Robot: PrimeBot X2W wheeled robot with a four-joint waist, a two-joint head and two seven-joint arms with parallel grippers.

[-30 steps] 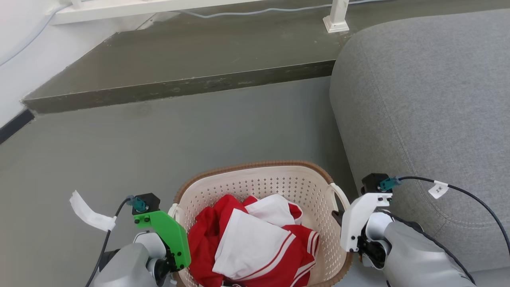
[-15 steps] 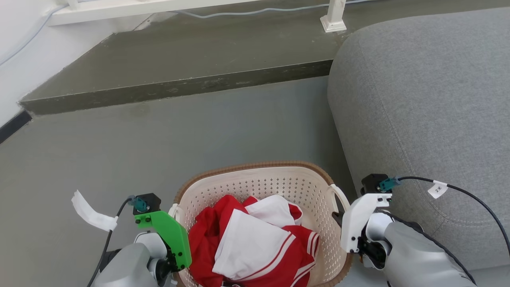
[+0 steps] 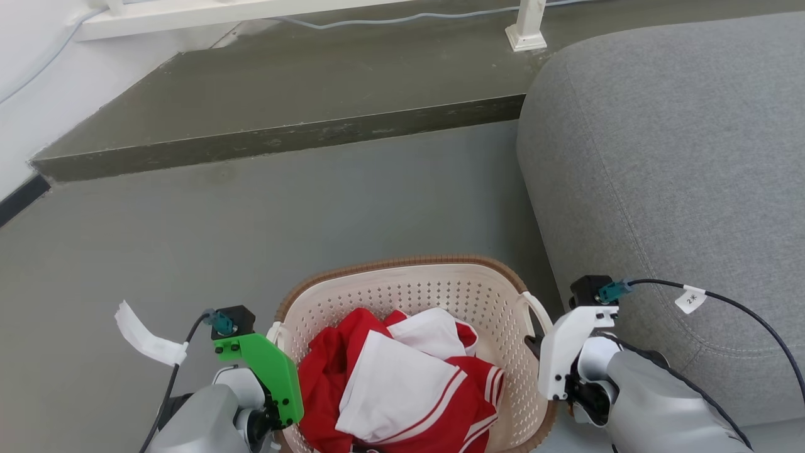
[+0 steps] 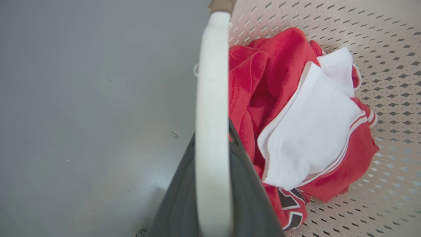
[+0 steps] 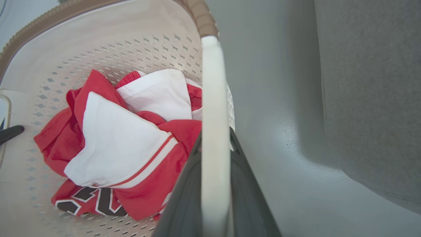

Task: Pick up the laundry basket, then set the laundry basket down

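Beside sofa (image 3: pixel 679 157): basket (image 3: pixel 402 283) at floor (image 3: pixel 251 220) level; lifted or not, unclear.
Left pincer (image 4: pixel 212 131): clamped on left handle (image 4: pixel 212 82).
Right pincer (image 5: pixel 215 135): clamped on right handle (image 5: pixel 213 98).
Remaining: set-down, perhaps lift.

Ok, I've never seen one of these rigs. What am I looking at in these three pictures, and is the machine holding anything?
This is a wheeled robot with two arms. One picture comes from a camera on its head, looking down; the other two from cameras on its wrists, looking along each end effector's dark fingers. Between the arms, beside a grey sofa, is a laundry basket holding red and white clothes. The left end effector is closed on its left handle, the right end effector on its right handle. Whether it rests on the grey floor or is lifted, I cannot tell.
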